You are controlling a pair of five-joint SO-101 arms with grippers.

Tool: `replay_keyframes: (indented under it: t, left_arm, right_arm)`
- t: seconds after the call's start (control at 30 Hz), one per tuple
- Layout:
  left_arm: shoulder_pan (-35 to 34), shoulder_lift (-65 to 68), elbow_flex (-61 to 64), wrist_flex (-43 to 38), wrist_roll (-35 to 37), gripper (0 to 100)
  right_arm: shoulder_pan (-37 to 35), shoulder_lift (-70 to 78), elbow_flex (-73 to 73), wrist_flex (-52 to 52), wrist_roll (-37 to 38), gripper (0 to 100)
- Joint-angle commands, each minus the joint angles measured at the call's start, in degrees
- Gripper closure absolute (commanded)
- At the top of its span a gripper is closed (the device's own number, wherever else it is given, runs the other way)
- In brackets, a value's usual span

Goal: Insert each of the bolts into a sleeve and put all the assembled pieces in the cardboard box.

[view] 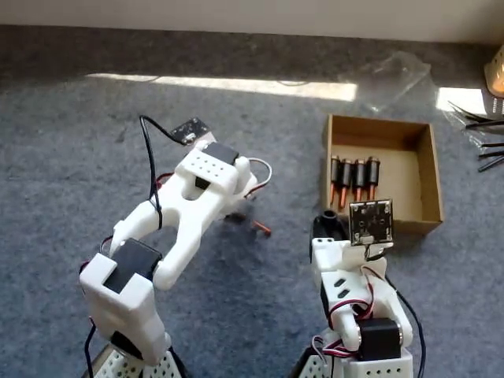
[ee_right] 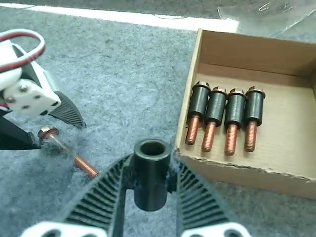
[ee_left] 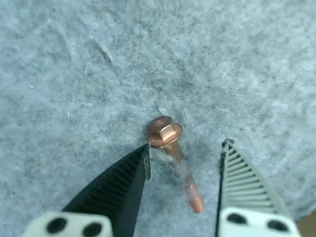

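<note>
A copper bolt [ee_left: 174, 157] lies on the grey carpet between the open fingers of my left gripper [ee_left: 185, 153], its hex head pointing away from the wrist. The same bolt [ee_right: 66, 151] shows in the right wrist view, with the left gripper [ee_right: 44, 131] straddling its head; from above the bolt [view: 261, 228] pokes out beside the left arm. My right gripper [ee_right: 150, 185] is shut on a black sleeve [ee_right: 150, 170], held upright with its bore up, just left of the cardboard box [view: 425, 169]. Several assembled bolt-and-sleeve pieces [ee_right: 224, 118] lie side by side in the box.
Clear plastic wrap [view: 394, 79] lies on the carpet behind the box. Black cable ties [view: 484, 130] and a bright object sit at the far right edge. A sunlit strip [view: 228, 85] crosses the carpet beyond the arms.
</note>
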Motion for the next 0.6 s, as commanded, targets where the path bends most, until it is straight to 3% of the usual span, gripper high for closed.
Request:
replay_keyframes:
  t: [0.0, 0.17, 0.57]
  left_arm:
    - [-0.22, -0.75, -2.68, -0.44, 0.44, 78]
    - [-0.48, -0.92, -3.65, -0.35, 0.18, 76]
    - [3.65, -0.84, -5.93, 4.13, 0.35, 49]
  right_arm:
    - [0.48, -0.66, -0.13, 0.04, -0.18, 99.5]
    - [0.48, -0.66, -0.13, 0.04, -0.18, 99.5]
    - [0.48, -0.66, -0.13, 0.04, -0.09, 99.5]
